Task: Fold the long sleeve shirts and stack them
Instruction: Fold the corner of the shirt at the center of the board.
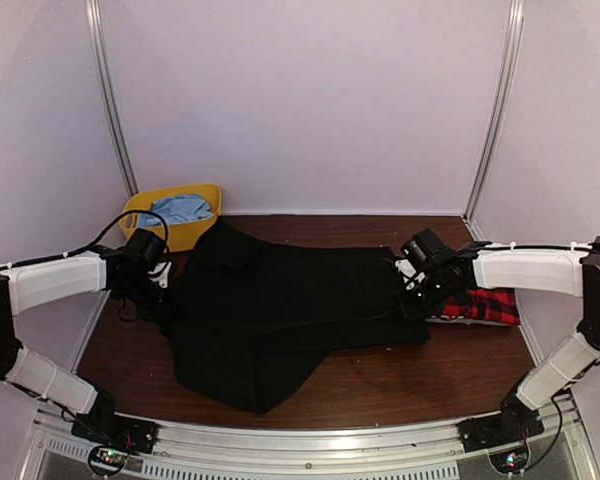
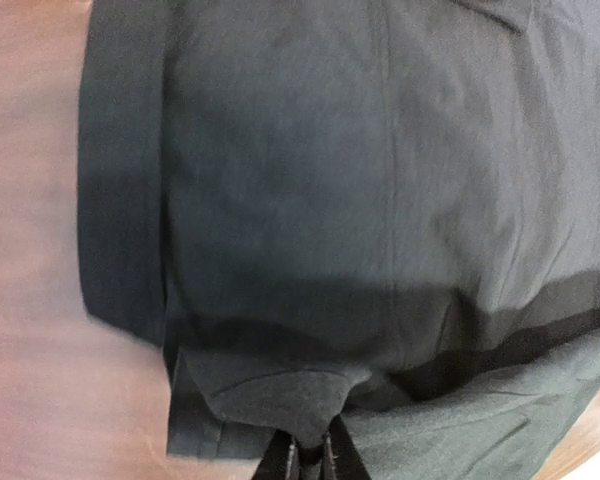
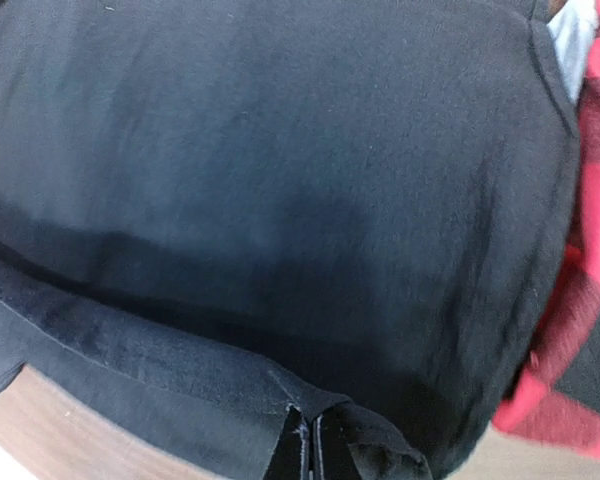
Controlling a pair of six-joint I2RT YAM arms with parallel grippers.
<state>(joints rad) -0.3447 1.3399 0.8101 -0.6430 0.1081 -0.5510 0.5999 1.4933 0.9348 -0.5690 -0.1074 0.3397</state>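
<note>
Sideways: black shirt (image 1: 290,310) long axis runs L-R.

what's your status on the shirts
Left gripper shut on black shirt edge. Right gripper shut on opposite edge. Plaid shirt partly under it.

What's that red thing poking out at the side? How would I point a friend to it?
Start at the brown table and the big black shirt spread across it. Follow that shirt to the end held by the right pincer, where another cloth pokes out beside it. That is the plaid shirt, the only red-and-black checked item there.
</note>
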